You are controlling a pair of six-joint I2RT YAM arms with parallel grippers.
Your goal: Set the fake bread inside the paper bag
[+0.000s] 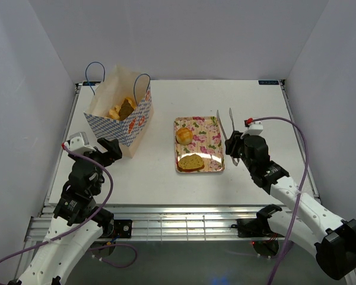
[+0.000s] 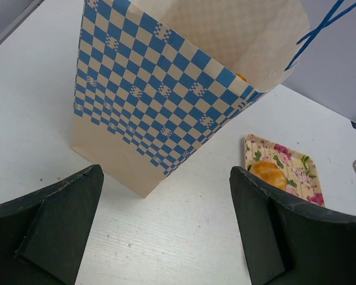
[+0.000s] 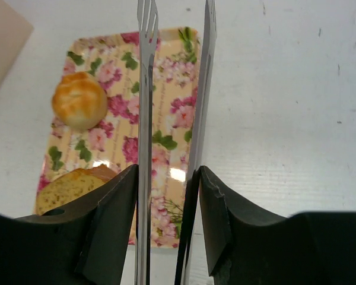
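The paper bag stands upright at the back left with several fake breads inside, one dark brown. It fills the top of the left wrist view. A round bun and a flat slice lie on the floral tray. My left gripper is open and empty, raised over the table just in front of the bag. My right gripper is shut on metal tongs. The tongs' tips are slightly apart above the tray's right side, to the right of the bun and the slice.
The tray lies mid-table, to the right of the bag. The bag's blue cord handles stick up at its left and right sides. White walls enclose the table on three sides. The table's near edge runs just in front of both arms.
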